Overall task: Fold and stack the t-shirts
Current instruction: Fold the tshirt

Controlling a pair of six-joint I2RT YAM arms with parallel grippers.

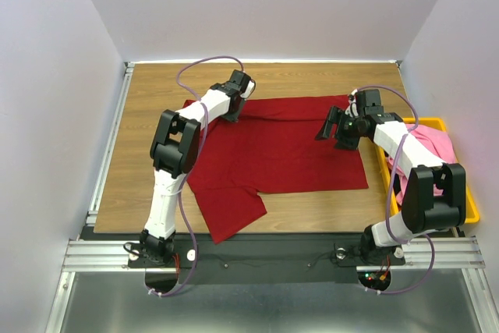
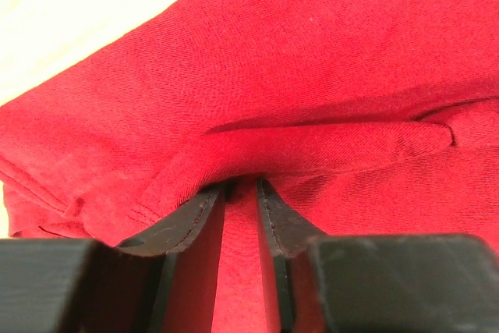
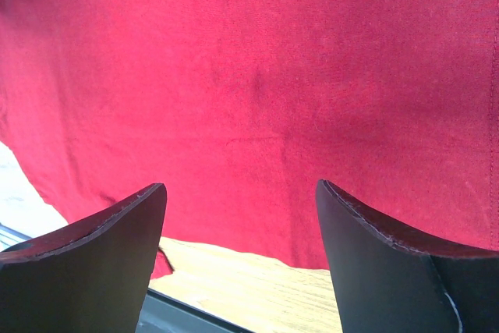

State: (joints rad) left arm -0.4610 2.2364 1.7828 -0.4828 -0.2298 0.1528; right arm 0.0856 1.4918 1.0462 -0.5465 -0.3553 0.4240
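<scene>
Your red shirt lies spread on the table; left gripper sits narrow on a pucker at its far-left corner, grip unclear; right gripper hangs wide, released, likely to take the opposite corner.

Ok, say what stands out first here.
A dark red t-shirt lies spread across the table. The left end effector presses into a bunched fold at its far left corner; the right end effector hangs open over its right side. A pink t-shirt sits in the yellow bin at right.
</scene>
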